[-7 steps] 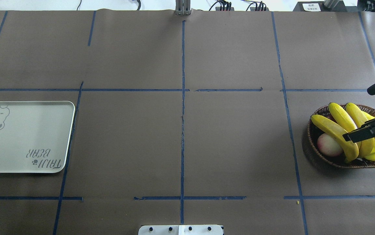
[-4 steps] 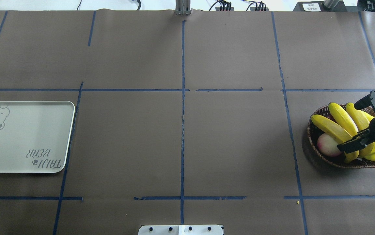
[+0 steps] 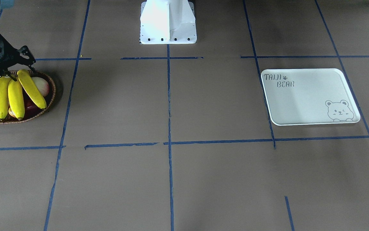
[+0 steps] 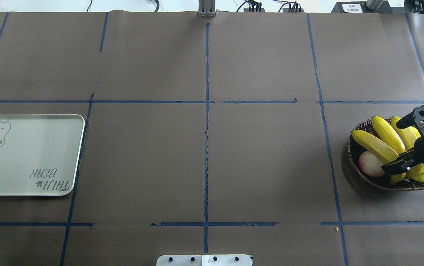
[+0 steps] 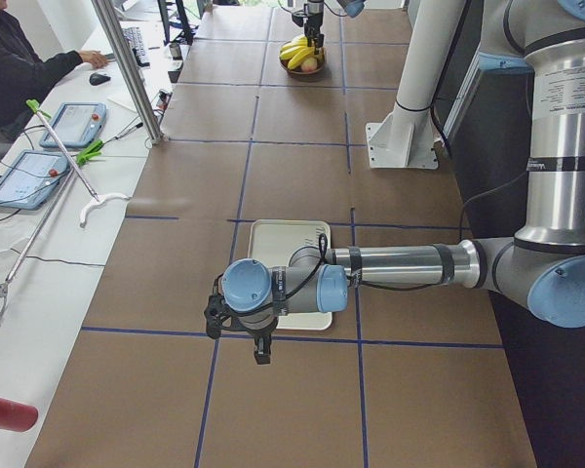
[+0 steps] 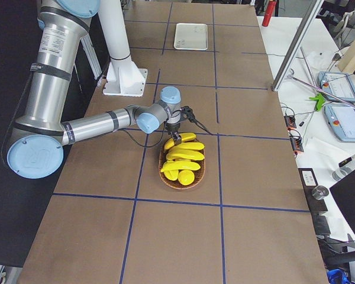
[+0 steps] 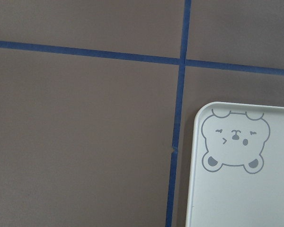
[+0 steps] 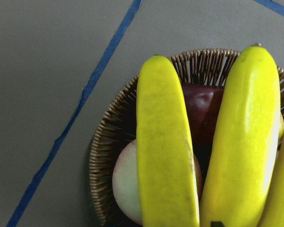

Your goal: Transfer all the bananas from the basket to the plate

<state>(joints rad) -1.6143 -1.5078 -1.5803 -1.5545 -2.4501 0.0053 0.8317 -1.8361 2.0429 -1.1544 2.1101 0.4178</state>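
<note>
Several yellow bananas (image 4: 376,147) lie side by side in the brown wicker basket (image 4: 351,162) at the table's right end. My right gripper (image 4: 394,146) hovers open over them, both fingers near the basket's middle, and it touches no fruit. The right wrist view shows two bananas (image 8: 165,156) close below. The white plate (image 4: 27,155) lies bare at the left edge. My left gripper (image 5: 236,336) hangs over a corner of the plate (image 7: 246,198); it is open.
A pink-white peach (image 4: 369,164) and a dark red fruit (image 8: 203,104) sit under the bananas in the basket. The white robot base (image 3: 168,22) stands at the table's edge. A person sits at a side desk (image 5: 19,58).
The right gripper has moved in over the basket, leftward and lower above the bananas, still open. Bananas, basket and plate have not moved.
</note>
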